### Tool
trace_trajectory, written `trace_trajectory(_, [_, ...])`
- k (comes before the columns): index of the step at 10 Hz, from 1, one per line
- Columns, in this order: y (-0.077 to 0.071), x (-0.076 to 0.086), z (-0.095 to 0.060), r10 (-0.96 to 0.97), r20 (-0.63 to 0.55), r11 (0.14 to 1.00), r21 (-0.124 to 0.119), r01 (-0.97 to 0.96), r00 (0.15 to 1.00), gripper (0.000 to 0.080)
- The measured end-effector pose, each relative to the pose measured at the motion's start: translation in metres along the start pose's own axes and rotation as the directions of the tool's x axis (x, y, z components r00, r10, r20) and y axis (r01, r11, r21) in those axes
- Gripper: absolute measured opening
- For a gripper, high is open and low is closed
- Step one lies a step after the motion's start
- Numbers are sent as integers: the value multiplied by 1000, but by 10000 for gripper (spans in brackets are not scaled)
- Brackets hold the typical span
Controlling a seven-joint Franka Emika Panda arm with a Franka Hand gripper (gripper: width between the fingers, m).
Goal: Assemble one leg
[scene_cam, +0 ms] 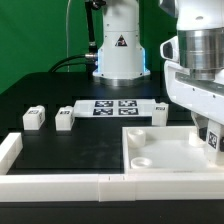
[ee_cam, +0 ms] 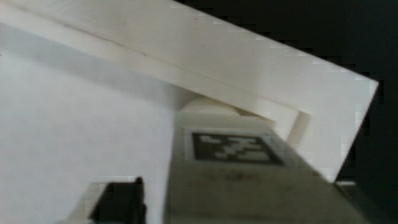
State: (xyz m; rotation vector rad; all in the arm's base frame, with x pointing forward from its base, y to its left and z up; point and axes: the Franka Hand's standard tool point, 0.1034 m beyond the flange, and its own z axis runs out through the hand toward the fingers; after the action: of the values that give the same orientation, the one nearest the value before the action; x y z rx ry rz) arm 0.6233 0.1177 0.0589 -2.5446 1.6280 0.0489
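Note:
In the wrist view a leg [ee_cam: 231, 150], a white block with a black-and-white tag, stands in a corner of the large white square panel [ee_cam: 80, 110], against its raised rim. My gripper [ee_cam: 240, 205] straddles this leg. One dark finger [ee_cam: 121, 200] stands beside it with a strip of panel showing between them. The other finger is only a dark sliver at the frame's edge. In the exterior view my gripper [scene_cam: 212, 140] hangs low over the panel [scene_cam: 165, 160] at its right side, and that leg shows below it at the frame's right edge.
Two loose legs [scene_cam: 33, 117] [scene_cam: 65, 118] lie at the exterior view's left, and a third leg [scene_cam: 162, 110] lies behind the panel. The marker board [scene_cam: 115, 107] lies before the robot base [scene_cam: 118, 50]. A white rail [scene_cam: 60, 182] runs along the front and left.

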Motion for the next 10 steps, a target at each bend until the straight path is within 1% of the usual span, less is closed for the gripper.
trace_trajectory(1, [-1, -1, -2, -111, 0, 994, 3, 111, 994, 573])
trace_trajectory(2, [-1, -1, -2, -256, 0, 967, 3, 256, 967, 573])
trace_trajectory(3, [-1, 0, -2, -367, -1, 930, 3, 367, 930, 634])
trace_trajectory(4, [-1, 0, -2, -437, -1, 900, 3, 437, 900, 645])
trace_trajectory(5, [-1, 0, -2, -546, -2, 838, 2, 546, 838, 645])
trace_trajectory(6, [-2, -1, -3, -606, -3, 796, 3, 606, 796, 649])
trace_trajectory(8, [-4, -1, -6, -773, -7, 634, -5, 773, 634, 649])
trace_trajectory(10, [-4, 2, -8, -906, 3, 423, -12, 906, 423, 649])
